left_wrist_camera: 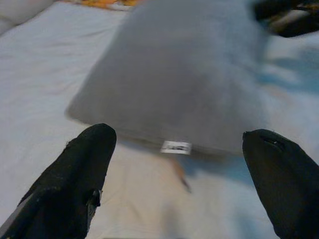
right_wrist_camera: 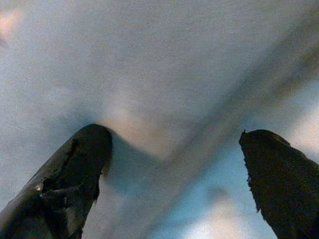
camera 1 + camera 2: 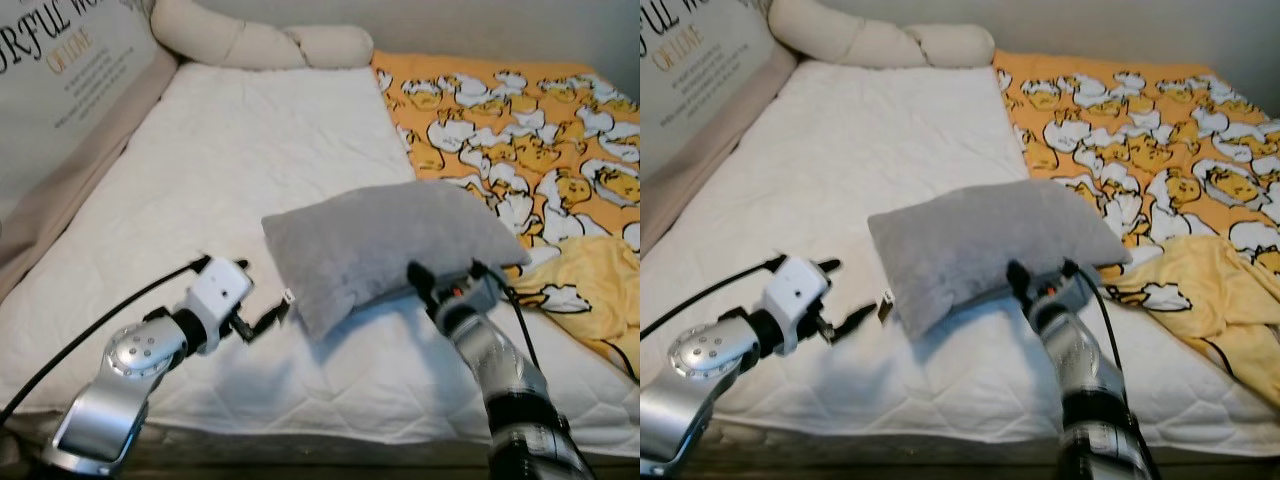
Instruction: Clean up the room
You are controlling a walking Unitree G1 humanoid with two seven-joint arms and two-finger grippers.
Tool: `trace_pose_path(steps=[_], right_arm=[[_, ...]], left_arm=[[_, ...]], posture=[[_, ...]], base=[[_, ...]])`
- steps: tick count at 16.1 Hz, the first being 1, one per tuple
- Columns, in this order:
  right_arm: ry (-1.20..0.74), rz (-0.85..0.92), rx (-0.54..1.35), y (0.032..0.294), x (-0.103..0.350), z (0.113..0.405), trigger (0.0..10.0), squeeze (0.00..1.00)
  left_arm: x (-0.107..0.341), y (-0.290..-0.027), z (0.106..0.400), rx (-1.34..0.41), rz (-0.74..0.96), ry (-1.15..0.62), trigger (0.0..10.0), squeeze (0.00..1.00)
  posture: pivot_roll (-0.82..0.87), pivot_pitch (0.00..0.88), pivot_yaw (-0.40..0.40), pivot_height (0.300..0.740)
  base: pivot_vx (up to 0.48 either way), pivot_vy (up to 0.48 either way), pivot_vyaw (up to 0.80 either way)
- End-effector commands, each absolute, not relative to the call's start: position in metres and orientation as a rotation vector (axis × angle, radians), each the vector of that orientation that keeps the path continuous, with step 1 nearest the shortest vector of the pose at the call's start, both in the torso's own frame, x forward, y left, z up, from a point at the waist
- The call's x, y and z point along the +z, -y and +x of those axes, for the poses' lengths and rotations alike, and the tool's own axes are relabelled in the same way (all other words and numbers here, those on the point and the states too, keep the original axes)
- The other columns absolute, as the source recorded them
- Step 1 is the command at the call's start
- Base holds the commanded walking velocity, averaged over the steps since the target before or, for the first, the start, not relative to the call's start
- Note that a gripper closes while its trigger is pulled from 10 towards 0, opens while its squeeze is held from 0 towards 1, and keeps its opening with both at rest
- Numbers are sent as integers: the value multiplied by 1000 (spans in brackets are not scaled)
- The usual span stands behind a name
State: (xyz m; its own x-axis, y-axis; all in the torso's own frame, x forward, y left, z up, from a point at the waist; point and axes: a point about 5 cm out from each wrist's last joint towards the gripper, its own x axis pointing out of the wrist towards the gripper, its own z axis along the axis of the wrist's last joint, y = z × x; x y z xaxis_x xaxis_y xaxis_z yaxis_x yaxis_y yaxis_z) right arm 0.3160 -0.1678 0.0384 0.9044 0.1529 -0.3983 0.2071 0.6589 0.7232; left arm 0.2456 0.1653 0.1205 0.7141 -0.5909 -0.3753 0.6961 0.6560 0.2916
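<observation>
Your right gripper sits at the near edge of the grey pillow, its two black fingers spread apart in front of the fabric. Your left gripper reaches toward the pillow's near left corner, fingers also spread, stopping just short of the fabric.

The pillow lies on the white quilted mattress, near the front edge of the bed, its right side just beyond the right gripper.

Your left wrist view adds a detail the head views barely resolve: a small white label sewn at the pillow's lower seam, framed between the two wide-set fingertips. Your right wrist view is pressed close against grey cloth, blurred, with a dark fold line running across it; you cannot tell from it where the pillow's edge ends.

The right gripper's fingertips are visible in front of the pillow in the head views.

Both silver arms extend forward from the bottom of the frame, the left angled inward, the right nearly straight ahead.

Beyond the pillow, an orange duck-print blanket covers the right of the bed, a yellow cloth is bunched by it, and a cream knotted cushion lies at the far end.
</observation>
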Motion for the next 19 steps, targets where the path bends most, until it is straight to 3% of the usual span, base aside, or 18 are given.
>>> trace_pose_path(steps=[1, 7, 10, 12, 13, 14, 15, 16, 19], right_arm=[[-412, 925, -25, 168, 44, 323, 10000, 1000], [-280, 1239, -30, 157, 72, 358, 10000, 1000], [-269, 1278, -59, 157, 74, 361, 10000, 1000], [-381, 1236, -143, 155, 62, 356, 10000, 1000], [-439, 1145, -176, 155, 55, 352, 10000, 0], [-451, 1103, -189, 157, 52, 350, 9961, 0], [-469, 1080, -193, 157, 50, 349, 6392, 0], [-478, 1065, -201, 158, 47, 347, 0, 0], [-490, 1082, -249, 160, 45, 346, 0, 0]], left_arm=[[123, -161, 244, -798, 443, -252, 10000, 0], [125, -168, 235, -896, 461, -293, 10000, 0], [126, -170, 234, -895, 460, -297, 10000, 0], [126, -171, 234, -887, 459, -295, 10000, 0], [127, -172, 234, -883, 459, -293, 10000, 0], [127, -172, 234, -880, 458, -293, 10000, 0], [128, -173, 234, -879, 458, -293, 10000, 0], [128, -175, 234, -875, 459, -294, 10000, 0], [127, -175, 235, -872, 460, -296, 10000, 0]], posture=[[44, 0, -26, 740], [89, 0, -34, 740], [94, 0, -41, 740], [100, 0, -49, 740], [101, 0, -52, 740], [103, 0, -53, 740], [103, 0, -53, 740], [100, 0, -52, 740], [96, 0, -50, 740]], base=[[0, 0, 0], [0, 0, 0], [0, 0, 0], [0, 0, 0], [0, 0, 0], [0, 0, 0], [0, 0, 0], [0, 0, 0], [0, 0, 0]])
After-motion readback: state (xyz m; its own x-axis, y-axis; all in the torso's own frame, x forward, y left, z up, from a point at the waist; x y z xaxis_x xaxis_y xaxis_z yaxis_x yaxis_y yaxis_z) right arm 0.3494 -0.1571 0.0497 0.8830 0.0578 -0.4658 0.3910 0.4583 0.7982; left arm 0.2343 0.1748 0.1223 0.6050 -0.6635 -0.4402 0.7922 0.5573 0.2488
